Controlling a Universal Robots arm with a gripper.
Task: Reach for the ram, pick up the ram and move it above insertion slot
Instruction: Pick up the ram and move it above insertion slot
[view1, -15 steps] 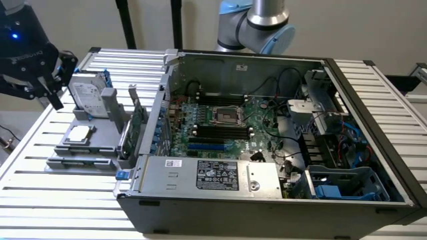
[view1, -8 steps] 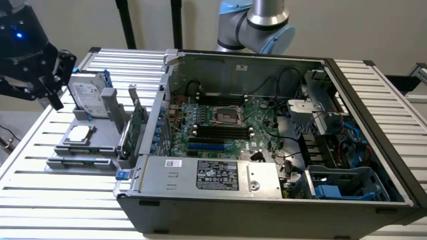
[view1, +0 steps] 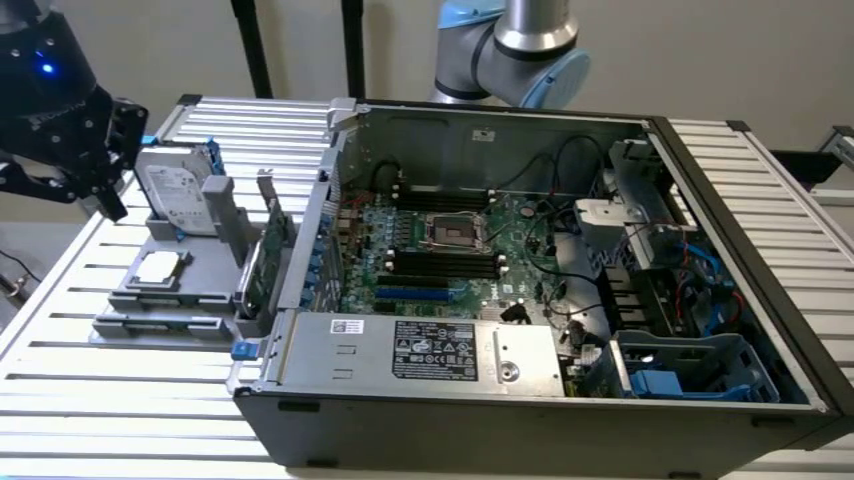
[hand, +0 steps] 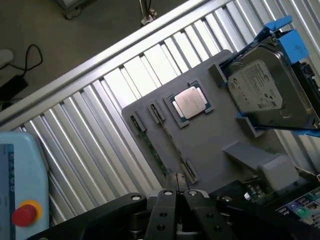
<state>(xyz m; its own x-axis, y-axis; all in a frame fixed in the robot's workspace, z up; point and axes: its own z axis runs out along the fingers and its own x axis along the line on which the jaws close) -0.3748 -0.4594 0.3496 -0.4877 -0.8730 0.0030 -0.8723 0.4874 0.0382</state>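
Black gripper (hand: 180, 194), shut and empty, hovers near thin green ram stick (hand: 173, 145) edge-up in grey holder tray (hand: 210, 135); best centred over mid-length, square to its faces

Bare desk (view1: 80, 400) is left at the exterior view's left of the tray (view1: 200, 285). The ram (hand: 150, 146) lies low on it, uncovered from above. An upright hard drive (view1: 180, 185) is stood at the tray's far end, an exp. card (view1: 274, 250) betw. tray and case wall (view1: 320, 220). The case is open-topped; the slots (view1: 441, 262) are flanked by the CPU socket (view1: 447, 232) and cables (view1: 541, 250).
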